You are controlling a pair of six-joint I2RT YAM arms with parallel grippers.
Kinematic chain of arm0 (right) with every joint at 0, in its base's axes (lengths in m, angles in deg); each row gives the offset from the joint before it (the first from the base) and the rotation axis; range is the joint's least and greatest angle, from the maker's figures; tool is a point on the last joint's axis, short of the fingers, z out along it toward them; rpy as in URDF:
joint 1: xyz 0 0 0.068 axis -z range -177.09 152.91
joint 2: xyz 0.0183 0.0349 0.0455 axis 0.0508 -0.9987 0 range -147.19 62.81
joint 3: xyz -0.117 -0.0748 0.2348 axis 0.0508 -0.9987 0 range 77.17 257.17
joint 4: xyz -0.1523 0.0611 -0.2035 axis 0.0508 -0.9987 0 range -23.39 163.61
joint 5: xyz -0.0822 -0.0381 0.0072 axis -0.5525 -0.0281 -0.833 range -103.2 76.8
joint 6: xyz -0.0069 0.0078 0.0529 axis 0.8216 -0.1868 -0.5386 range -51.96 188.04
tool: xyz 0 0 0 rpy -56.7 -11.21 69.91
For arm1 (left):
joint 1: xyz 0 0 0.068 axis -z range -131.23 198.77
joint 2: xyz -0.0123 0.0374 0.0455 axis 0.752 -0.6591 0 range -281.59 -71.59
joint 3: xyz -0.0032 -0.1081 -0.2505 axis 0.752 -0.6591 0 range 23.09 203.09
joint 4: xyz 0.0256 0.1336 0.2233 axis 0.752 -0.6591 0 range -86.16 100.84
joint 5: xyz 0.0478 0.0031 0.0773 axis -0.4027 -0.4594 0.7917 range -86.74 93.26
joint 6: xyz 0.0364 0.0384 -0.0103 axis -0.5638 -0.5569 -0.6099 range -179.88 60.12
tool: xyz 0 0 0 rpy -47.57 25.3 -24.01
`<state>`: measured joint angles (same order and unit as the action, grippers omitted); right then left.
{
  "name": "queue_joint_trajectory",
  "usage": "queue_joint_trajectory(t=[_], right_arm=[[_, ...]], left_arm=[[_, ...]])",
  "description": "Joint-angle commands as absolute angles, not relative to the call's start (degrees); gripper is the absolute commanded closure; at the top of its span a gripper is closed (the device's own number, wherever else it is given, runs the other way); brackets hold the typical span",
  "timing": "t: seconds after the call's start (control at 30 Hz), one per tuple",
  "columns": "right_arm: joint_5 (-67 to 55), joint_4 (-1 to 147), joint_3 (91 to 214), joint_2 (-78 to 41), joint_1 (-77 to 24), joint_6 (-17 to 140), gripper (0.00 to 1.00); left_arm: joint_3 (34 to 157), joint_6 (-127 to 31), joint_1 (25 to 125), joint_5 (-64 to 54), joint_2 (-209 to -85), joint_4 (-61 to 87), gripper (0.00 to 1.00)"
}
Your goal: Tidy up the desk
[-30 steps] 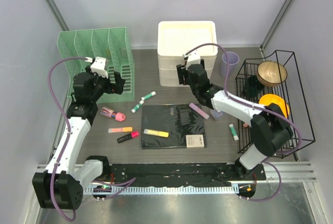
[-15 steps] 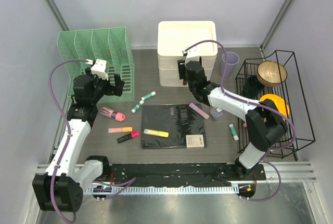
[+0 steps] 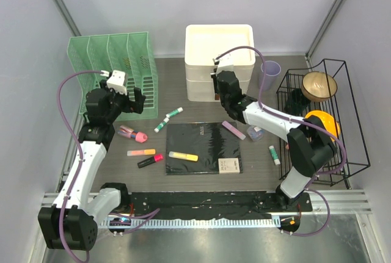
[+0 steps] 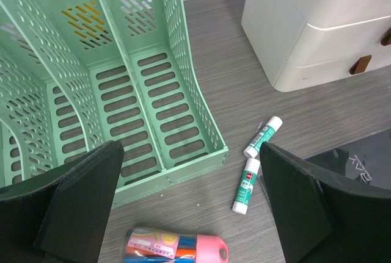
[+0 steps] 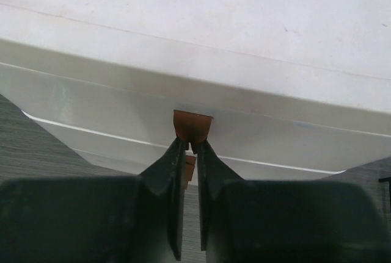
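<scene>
The desk [image 3: 183, 95] holds scattered stationery. My right gripper [image 3: 217, 90] [image 5: 190, 145] is against the front of the white drawer unit [image 3: 220, 49] [image 5: 256, 74], shut on the upper drawer's small brown handle [image 5: 192, 124]. A second brown handle [image 5: 190, 168] shows just below, between the fingers. My left gripper [image 3: 138, 99] [image 4: 190, 151] hangs open and holds nothing, above the front corner of the green file rack [image 3: 113, 71] [image 4: 122, 86]. Two glue sticks [image 4: 244, 185] and a pink-capped marker pack [image 4: 174, 248] lie on the desk beneath it.
A black notebook [image 3: 204, 144] lies mid-desk with a yellow highlighter [image 3: 183, 156] and a note pad [image 3: 230, 165] on it. Orange and pink highlighters [image 3: 142, 152] lie to its left. A purple cup [image 3: 269, 75] and a wire rack [image 3: 351, 153] with bowls stand at the right.
The right gripper has moved in a little toward the drawer unit and closed from wide open onto the upper brown handle. The left arm has hardly moved.
</scene>
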<state>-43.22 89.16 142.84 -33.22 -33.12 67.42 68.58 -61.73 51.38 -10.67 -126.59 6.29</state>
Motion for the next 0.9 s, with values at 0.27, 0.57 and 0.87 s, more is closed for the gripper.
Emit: queue_joint_trajectory(t=[0.27, 0.57, 0.87], right_arm=[[-43.3, 90.4, 145.5, -31.5, -34.2, 66.3, 0.99], [-41.1, 89.2, 140.2, -26.1, -34.8, 66.6, 0.99], [-37.5, 86.9, 134.3, -22.5, -36.8, 66.5, 0.99]], left_arm=[[67.9, -62.7, 51.5, -10.2, -124.9, 8.1, 0.0], [67.7, -62.8, 51.5, -10.3, -124.4, 7.9, 0.0], [67.6, -62.7, 51.5, -10.3, -124.8, 8.1, 0.0]])
